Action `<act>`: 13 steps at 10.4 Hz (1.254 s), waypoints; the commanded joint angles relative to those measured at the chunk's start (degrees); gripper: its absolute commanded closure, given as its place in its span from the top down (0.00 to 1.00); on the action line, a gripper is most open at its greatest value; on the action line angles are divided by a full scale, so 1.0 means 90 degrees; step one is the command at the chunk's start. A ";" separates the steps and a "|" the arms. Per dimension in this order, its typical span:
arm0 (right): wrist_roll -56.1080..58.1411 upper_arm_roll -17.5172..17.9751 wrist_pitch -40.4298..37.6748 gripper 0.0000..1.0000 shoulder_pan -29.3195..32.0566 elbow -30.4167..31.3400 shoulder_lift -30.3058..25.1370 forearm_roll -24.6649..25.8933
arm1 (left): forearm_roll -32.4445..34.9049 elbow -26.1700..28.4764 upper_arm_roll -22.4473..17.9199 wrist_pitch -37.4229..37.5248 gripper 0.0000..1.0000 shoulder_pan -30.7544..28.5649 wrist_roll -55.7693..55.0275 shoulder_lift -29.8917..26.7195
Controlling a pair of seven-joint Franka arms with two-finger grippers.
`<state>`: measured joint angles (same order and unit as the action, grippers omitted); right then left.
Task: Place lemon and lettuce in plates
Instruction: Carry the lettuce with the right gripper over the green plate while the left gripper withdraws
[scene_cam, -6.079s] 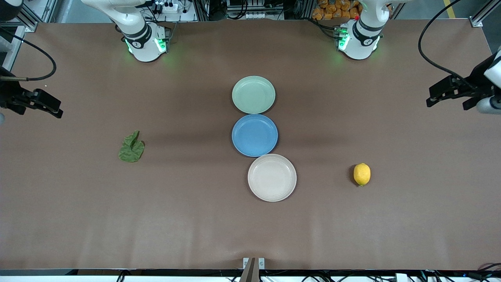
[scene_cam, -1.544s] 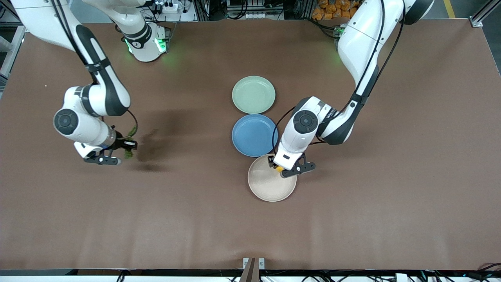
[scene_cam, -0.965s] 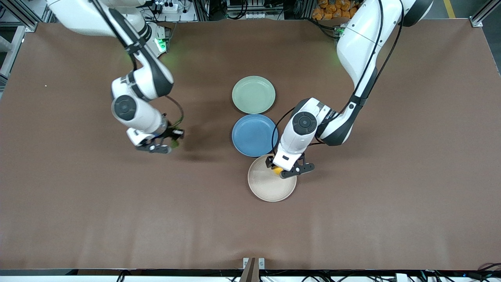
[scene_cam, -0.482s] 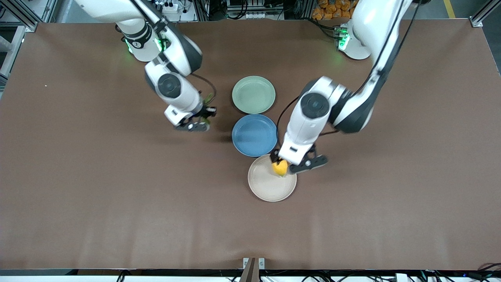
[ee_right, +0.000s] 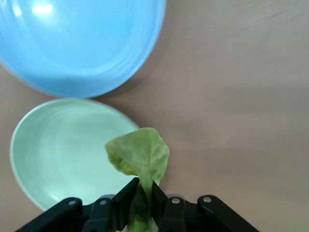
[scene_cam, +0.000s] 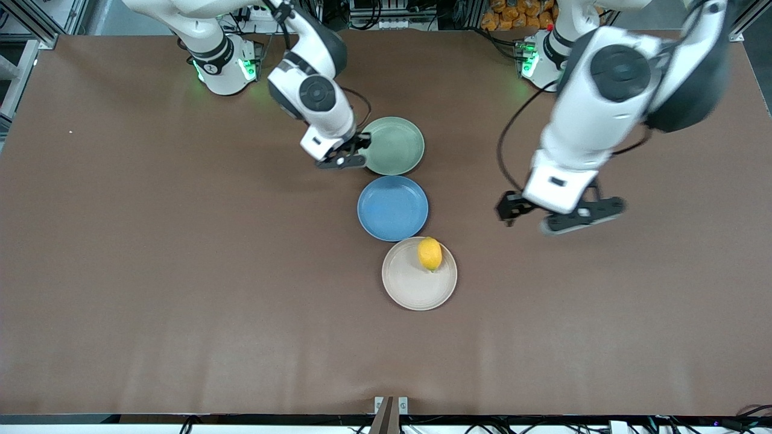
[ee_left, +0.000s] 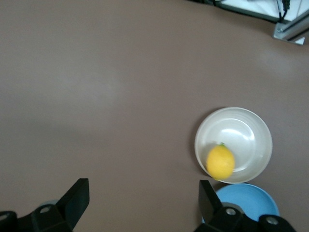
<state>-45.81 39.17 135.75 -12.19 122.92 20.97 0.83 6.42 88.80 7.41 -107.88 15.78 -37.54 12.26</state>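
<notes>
On the brown table [scene_cam: 151, 271], the lemon [scene_cam: 430, 254] lay in the beige plate [scene_cam: 404, 289], its long axis running toward the blue plate [scene_cam: 386, 208]. The left gripper [scene_cam: 558, 214] hung released over bare table. The right gripper [scene_cam: 344, 154] pinched the lettuce [ee_right: 141, 159] at the green plate [scene_cam: 398, 144]'s rim.

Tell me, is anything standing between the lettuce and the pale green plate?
Nothing visible. The right gripper holds the lettuce over the rim of the pale green plate, whose surface is bare.
</notes>
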 commanded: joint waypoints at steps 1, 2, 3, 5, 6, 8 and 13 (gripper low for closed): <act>-0.0202 0.0013 0.0317 0.00 -0.0392 -0.0287 0.0481 -0.0024 | 0.0048 0.0085 0.0075 0.0490 1.00 -0.0482 0.1012 -0.0424; -0.0397 0.0013 0.0317 0.00 -0.0558 -0.0424 0.0589 -0.0004 | 0.0077 -0.0041 0.0056 0.0725 1.00 -0.0503 0.1452 -0.0502; -0.0447 0.0013 0.0317 0.00 -0.0656 -0.0560 0.0726 -0.0004 | 0.0068 -0.0091 0.0065 0.0892 1.00 -0.0571 0.1573 -0.0532; -0.0496 0.0013 0.0326 0.00 -0.0765 -0.0669 0.0902 0.0005 | -0.0146 -0.0130 0.0095 0.1175 1.00 -0.0786 0.1661 -0.0562; -0.0535 0.0013 0.0326 0.00 -0.0775 -0.0708 0.0951 0.0044 | -0.0234 -0.0198 0.0076 0.1235 1.00 -0.0786 0.1710 -0.0610; -0.0642 0.0013 0.0297 0.99 -0.0765 -0.0767 0.0961 0.0064 | -0.0167 -0.0228 0.0066 0.1264 1.00 -0.0776 0.1740 -0.0611; -0.1014 0.0013 0.0035 1.00 -0.0677 -0.1049 0.0942 0.0084 | -0.0244 -0.0463 0.0075 0.1675 1.00 -0.0835 0.1846 -0.0630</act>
<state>-53.64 38.99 138.29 -18.79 115.47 28.89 0.97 5.61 85.19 7.63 -94.26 9.36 -23.41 7.14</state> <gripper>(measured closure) 0.044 0.000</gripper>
